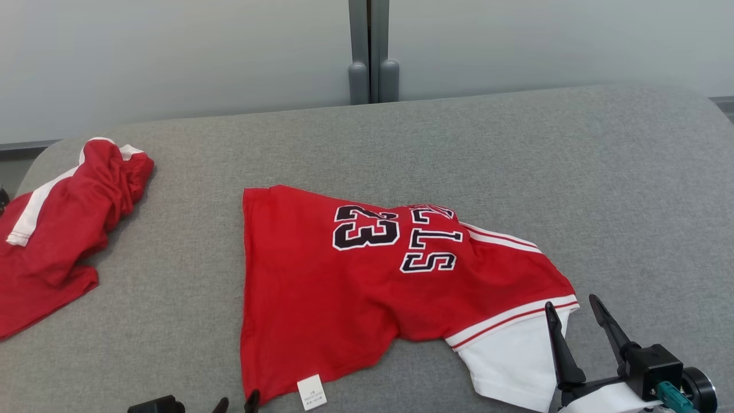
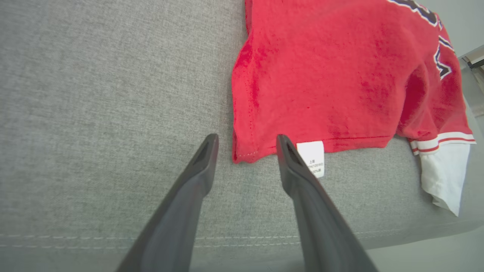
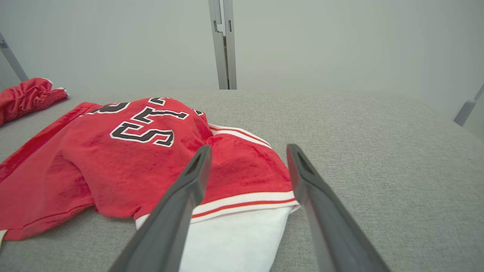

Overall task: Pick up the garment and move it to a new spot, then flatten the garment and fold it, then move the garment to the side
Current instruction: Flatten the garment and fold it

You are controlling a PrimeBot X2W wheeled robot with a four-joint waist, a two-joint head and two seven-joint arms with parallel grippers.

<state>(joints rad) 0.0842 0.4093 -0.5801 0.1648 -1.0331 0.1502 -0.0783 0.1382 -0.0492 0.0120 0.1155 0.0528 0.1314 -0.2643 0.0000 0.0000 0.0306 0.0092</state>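
The garment (image 1: 344,287) is a red jersey with "23" and black letters, lying partly spread on the grey cushion (image 1: 573,160). Its white sleeve (image 1: 516,361) points toward the front right. My left gripper (image 1: 238,398) is open at the garment's front left corner. In the left wrist view that gripper (image 2: 247,137) has its fingers on either side of the hem corner (image 2: 242,155), with the white label (image 2: 314,156) just to the right. My right gripper (image 1: 572,303) is open over the striped sleeve cuff, and in the right wrist view it (image 3: 248,148) straddles the red-and-white band (image 3: 242,202) with nothing gripped.
A second red and white garment (image 1: 57,229) lies crumpled at the cushion's far left edge. A grey post (image 1: 370,51) stands behind the cushion against a pale wall. The cushion's front seam (image 2: 113,241) runs just below my left fingers. Bare grey fabric stretches to the right and back.
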